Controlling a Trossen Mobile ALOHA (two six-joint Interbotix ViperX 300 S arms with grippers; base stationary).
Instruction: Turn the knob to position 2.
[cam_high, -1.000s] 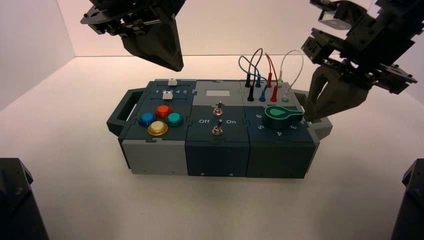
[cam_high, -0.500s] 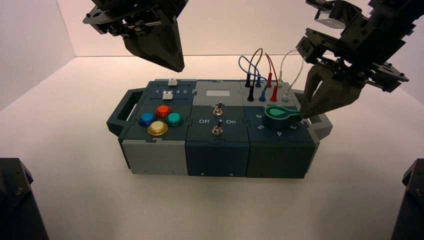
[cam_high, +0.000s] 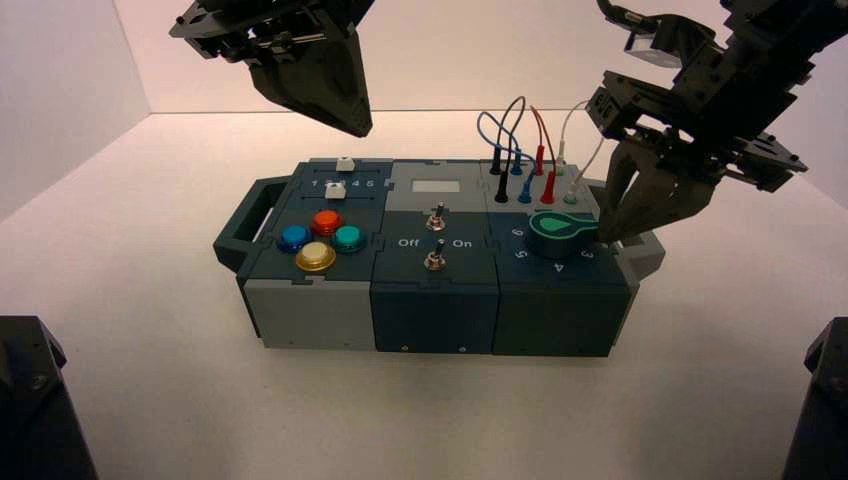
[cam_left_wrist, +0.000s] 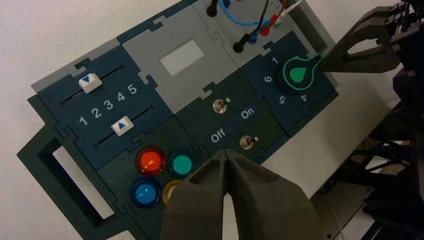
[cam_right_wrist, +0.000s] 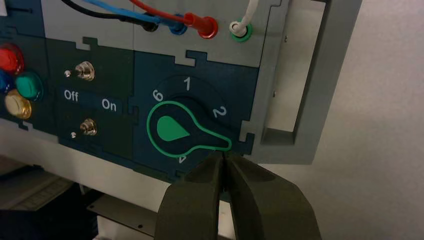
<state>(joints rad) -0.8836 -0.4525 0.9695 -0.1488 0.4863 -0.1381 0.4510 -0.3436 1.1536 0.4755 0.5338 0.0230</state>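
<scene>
Right wrist view: holds right tool (cam_right_wrist: 223, 155) narrow beside green knob's (cam_right_wrist: 172, 129) pointed end; waits, left tool (cam_left_wrist: 226, 153) narrow, over box (cam_left_wrist: 120, 180).

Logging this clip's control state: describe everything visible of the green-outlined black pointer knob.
The green-outlined black teardrop knob, smooth like plastic, bears a green drop mark and sits at the box's right front. Its tip points between white numerals 2 and 4, beside the right gripper's closed fingertips; contact is unclear.

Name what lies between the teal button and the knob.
In the high view, two toggle switches stand between the teal button and knob. The right gripper is at the knob's tip; the left gripper hangs above the box.
</scene>
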